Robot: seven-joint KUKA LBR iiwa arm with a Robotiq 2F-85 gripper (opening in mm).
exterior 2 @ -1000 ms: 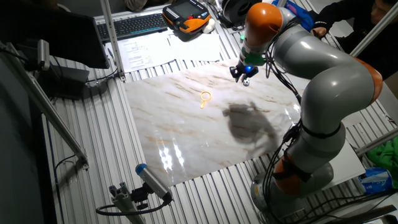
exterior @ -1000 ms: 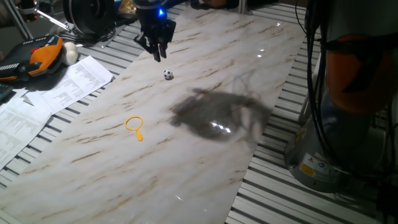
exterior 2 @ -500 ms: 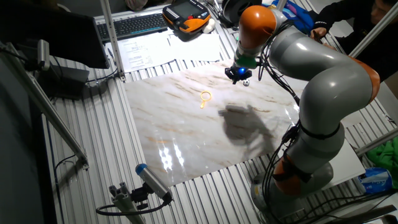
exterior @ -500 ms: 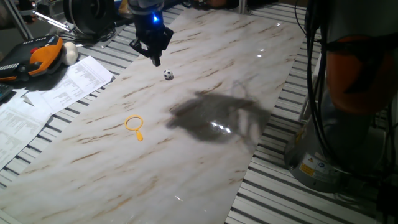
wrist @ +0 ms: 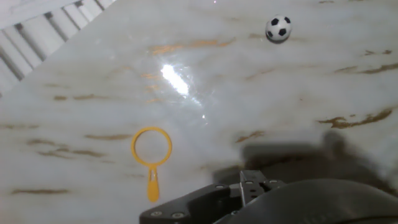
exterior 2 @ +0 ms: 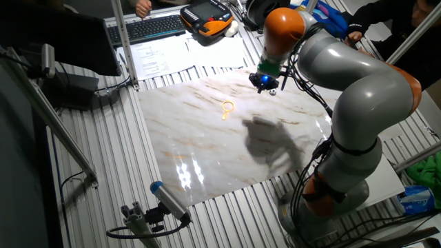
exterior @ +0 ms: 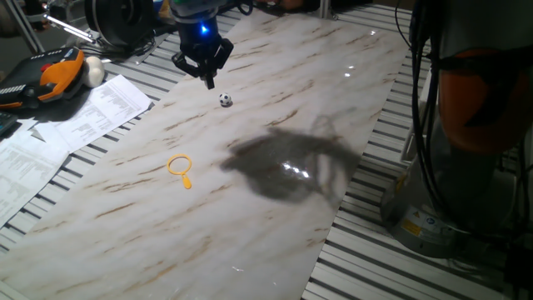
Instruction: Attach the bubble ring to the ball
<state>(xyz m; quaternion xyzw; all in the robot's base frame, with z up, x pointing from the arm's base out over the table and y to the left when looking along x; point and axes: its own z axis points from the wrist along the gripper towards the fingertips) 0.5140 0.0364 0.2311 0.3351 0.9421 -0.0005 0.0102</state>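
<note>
While nothing sits in its grip, the bubble ring (exterior: 180, 167) lies flat on the marble worktop (exterior: 275, 225) toward its left edge, handle pointing at the near edge. Farther right, near the far edge, the claw (exterior: 208, 79) hangs with fingers drawn together, empty, high above the table.

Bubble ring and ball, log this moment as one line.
bubble ring: flat on marble, untouched | ball: loose, apart from ring | gripper: high above marble, holding nothing

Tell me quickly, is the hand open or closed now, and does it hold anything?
Hand: holds nothing; closed.
</note>
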